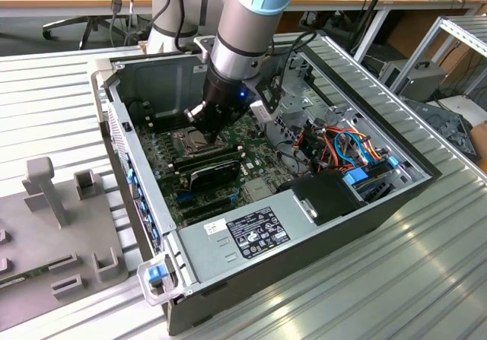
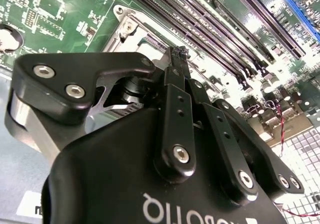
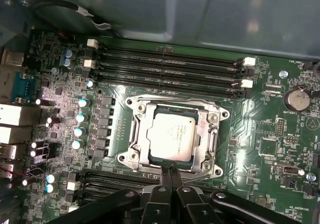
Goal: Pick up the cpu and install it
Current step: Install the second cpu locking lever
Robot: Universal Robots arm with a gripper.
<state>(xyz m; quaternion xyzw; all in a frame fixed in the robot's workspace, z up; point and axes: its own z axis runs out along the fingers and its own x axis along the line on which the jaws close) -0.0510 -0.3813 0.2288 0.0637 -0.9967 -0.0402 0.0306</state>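
- Exterior view, far left of the frame: a grey fixture plate [image 1: 53,233] with upright blocks lies on the ribbed metal table [image 1: 426,279], just beside the open computer case [image 1: 304,237].
- Left-centre of that frame: the green motherboard [image 1: 163,184] lies flat on the floor of the case, and a blue latch [image 1: 156,273] sits at the case's near corner.
- Centre, upper half: the robot arm [image 1: 243,28] reaches down into the case, with the gripper [image 1: 204,133] low over the socket [image 1: 189,138].
- Right of the frame: orange, blue and black cables [image 1: 346,146] bunch beside a black drive bay [image 1: 327,195].
- First wrist view, left edge: silver-topped capacitors [image 3: 80,116] stand in a column beside the socket frame [image 3: 134,149].
- Centre of that frame: the cpu [image 3: 172,136], a pale silver square, lies inside the socket frame, flat or nearly so, and the frame is not closed over it.
- Lower centre: the gripper [image 3: 169,170] has its fingertips [image 3: 165,170] pressed together with nothing between them, at the near edge of the cpu; I cannot tell if they touch it.
- Right side: a round coin battery [image 3: 296,98] sits on the board, well apart from the socket.
- Second wrist view, centre: the black fingers [image 2: 177,63] meet at their tips above the socket frame [image 2: 125,26].
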